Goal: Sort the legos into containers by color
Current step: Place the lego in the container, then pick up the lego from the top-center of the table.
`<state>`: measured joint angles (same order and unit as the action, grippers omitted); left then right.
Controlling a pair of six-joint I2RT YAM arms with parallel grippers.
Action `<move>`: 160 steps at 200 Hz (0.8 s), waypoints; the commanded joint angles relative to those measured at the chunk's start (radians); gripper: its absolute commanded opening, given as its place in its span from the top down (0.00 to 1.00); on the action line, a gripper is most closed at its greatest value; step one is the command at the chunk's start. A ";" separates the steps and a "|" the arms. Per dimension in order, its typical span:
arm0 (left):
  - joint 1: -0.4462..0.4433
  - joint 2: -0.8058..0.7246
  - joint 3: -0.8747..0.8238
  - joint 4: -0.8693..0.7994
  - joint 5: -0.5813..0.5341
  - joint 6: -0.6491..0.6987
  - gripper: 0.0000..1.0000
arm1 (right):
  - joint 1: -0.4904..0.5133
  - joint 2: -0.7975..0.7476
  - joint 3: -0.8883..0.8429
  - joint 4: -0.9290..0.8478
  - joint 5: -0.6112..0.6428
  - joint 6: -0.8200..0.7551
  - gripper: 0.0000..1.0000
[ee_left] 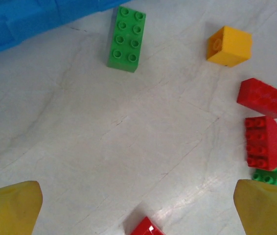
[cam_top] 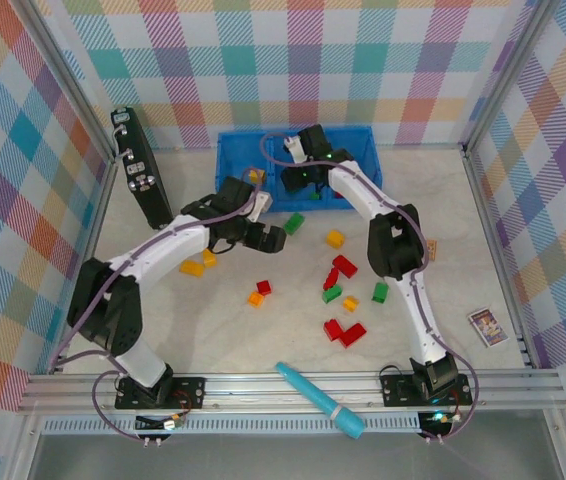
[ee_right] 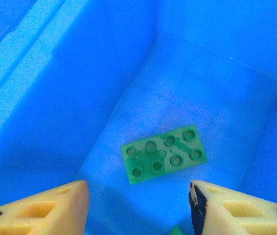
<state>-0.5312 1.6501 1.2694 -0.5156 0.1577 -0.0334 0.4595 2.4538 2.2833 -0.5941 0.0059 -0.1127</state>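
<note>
Legos (cam_top: 344,266) loose on bench (cam_top: 223,340), mostly centre toward right edge; colours mixed. Blue bin (cam_top: 233,150) at far edge. Right hand (ee_right: 138,196) over bin compartment, partly open, empty; green brick (ee_right: 164,152) flat on compartment floor below. Left hand (ee_left: 136,191) wide open, empty, above bench near bin. Bricks likely light, rigid, slick; pinch flat opposite sides, not studded top.

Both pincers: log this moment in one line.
right pincer: open over blue bin | green brick: flat on bin floor | left pincer: open above table
</note>
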 commanded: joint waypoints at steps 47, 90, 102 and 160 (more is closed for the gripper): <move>-0.082 0.242 0.211 0.034 -0.174 0.042 0.05 | 0.002 -0.346 -0.193 -0.002 0.002 -0.042 0.44; -0.084 0.370 0.317 -0.012 -0.221 0.049 0.07 | -0.031 -0.592 -0.454 -0.008 0.125 0.023 0.45; -0.083 0.389 0.329 -0.002 -0.222 0.051 0.07 | -0.043 -0.665 -0.540 -0.003 0.166 0.066 0.45; -0.083 0.522 0.460 -0.022 -0.202 0.059 0.12 | -0.182 -0.920 -0.802 -0.112 0.238 0.245 0.47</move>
<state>-0.6083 2.1201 1.6619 -0.4988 -0.0391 0.0055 0.3302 1.6218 1.5467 -0.6369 0.2066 0.0269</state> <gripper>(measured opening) 0.894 0.529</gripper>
